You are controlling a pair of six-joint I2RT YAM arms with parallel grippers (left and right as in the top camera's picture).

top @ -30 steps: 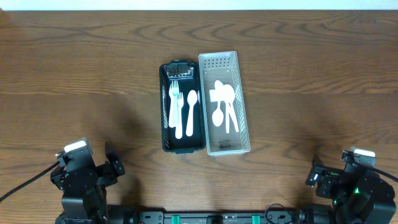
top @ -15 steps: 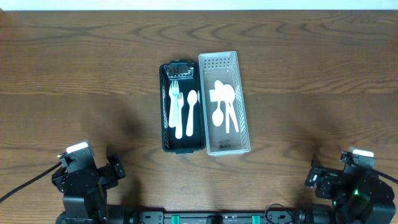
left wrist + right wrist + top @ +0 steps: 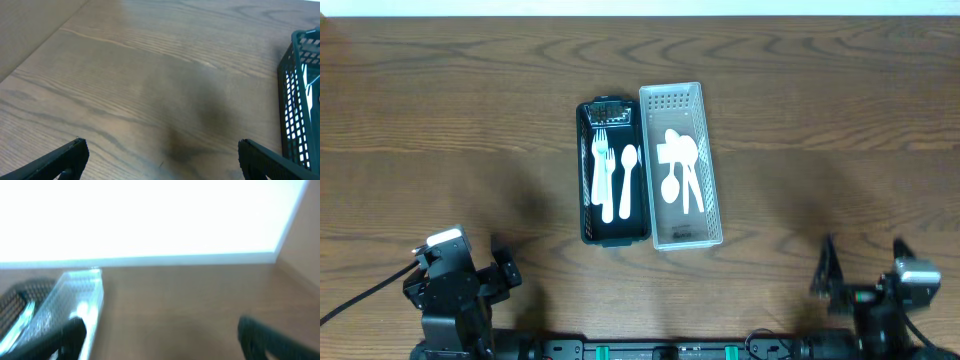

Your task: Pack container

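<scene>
Looking down from overhead, we see a dark green plastic mesh basket (image 3: 584, 170) and a clear perforated plastic tray (image 3: 670, 100) standing side by side at the middle of the brown wooden table (image 3: 820, 120). Their long walls touch, and the basket is on the left. Inside the basket lie a white plastic fork (image 3: 599, 160), a white plastic spoon (image 3: 628, 170) and, between them, a third white utensil that we cannot name for sure. Inside the tray several white plastic utensils (image 3: 680, 180) lie overlapped, and at least one is a spoon.

Both arms sit at the near edge of the table, well apart from the two containers, the left arm (image 3: 450, 290) at one corner and the right arm (image 3: 895, 300) at the other. In the left wrist view the left fingers (image 3: 65, 156) are spread wide with only bare table between them, and a corner of the basket shows at the right edge. The right wrist view is blurred, yet the right fingers (image 3: 270, 332) also stand wide apart and hold nothing, with the tray and basket ahead to their left.
</scene>
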